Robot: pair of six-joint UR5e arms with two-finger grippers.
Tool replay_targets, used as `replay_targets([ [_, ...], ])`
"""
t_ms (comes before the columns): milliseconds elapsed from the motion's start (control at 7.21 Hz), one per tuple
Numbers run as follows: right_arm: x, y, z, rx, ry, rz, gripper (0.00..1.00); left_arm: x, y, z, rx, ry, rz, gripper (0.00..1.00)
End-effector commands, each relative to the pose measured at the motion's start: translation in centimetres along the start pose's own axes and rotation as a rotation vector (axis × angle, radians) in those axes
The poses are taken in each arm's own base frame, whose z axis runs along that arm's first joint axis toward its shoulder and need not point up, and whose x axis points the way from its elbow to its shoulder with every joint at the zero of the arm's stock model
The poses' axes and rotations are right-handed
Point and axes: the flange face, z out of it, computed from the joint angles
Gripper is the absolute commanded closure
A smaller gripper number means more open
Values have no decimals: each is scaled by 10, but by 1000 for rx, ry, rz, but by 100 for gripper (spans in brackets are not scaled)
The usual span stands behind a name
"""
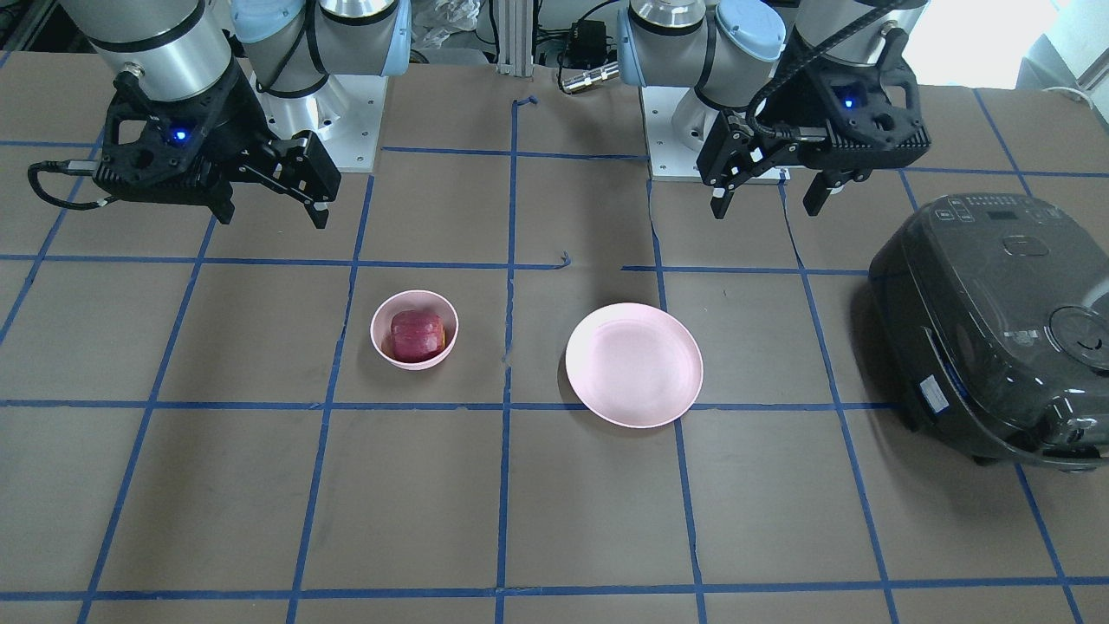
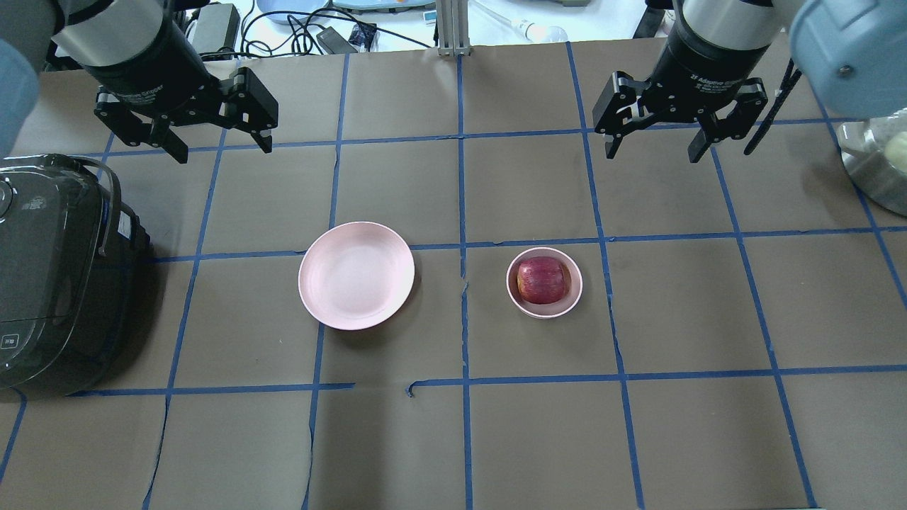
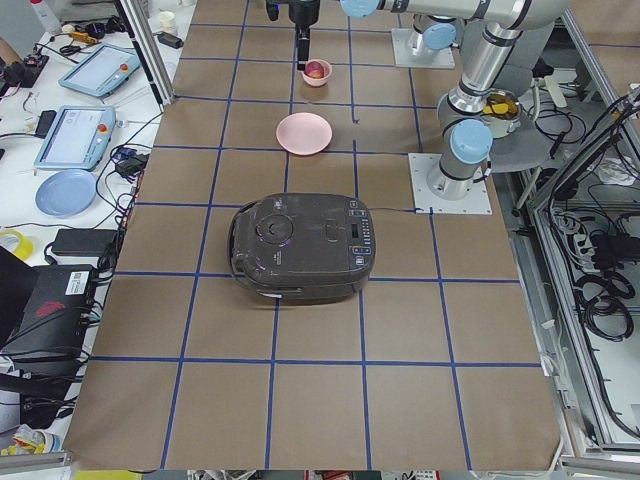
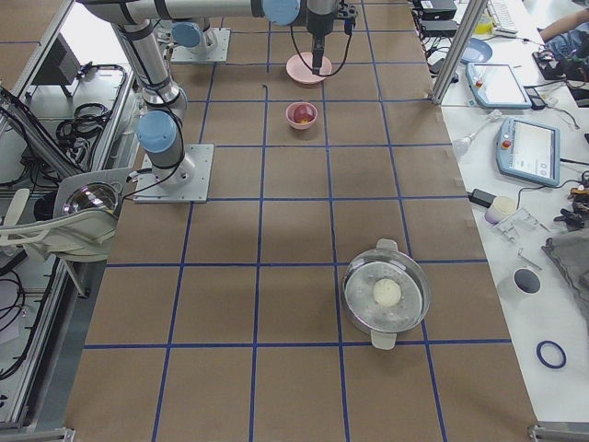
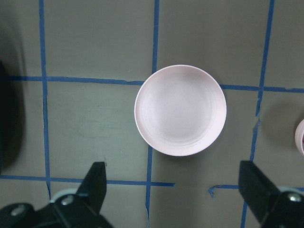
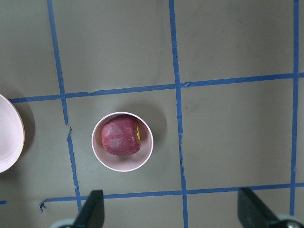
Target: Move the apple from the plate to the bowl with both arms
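One dark red apple (image 2: 543,280), yellowish end, inside bowl (image 2: 571,295).

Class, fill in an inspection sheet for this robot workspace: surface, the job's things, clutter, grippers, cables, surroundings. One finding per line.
Surface: table covered in brown paper with a blue tape grid; tape curled in spots.
Job's things: apple sits in the bowl; plate empty, beside the bowl, not touching it.
Clutter: rice cooker at the robot's left end; steel pot at its right end.
Grippers: left gripper and right gripper both open, empty, above the table.
Cables: black cables on the bench beyond the table.
Surroundings: control tablets on the operators' bench.
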Motion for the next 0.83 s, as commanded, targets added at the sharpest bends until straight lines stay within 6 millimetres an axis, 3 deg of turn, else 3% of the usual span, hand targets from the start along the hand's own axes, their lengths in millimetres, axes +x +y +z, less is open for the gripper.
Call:
replay_targets([
  [0,1,-1,1,-3,4,-4,0,-3,0,4,-34,-7,5,0],
  [139,3,-1,1,0,19,-4,0,-1,-1,10,-56,-7,8,0],
  [416,6,-1,0,4,56,-7,0,-6,-1,1,-41,-7,-1,0],
  [693,6,-1,0,4,56,-7,0,-5,2,5,-51,-7,2,0],
])
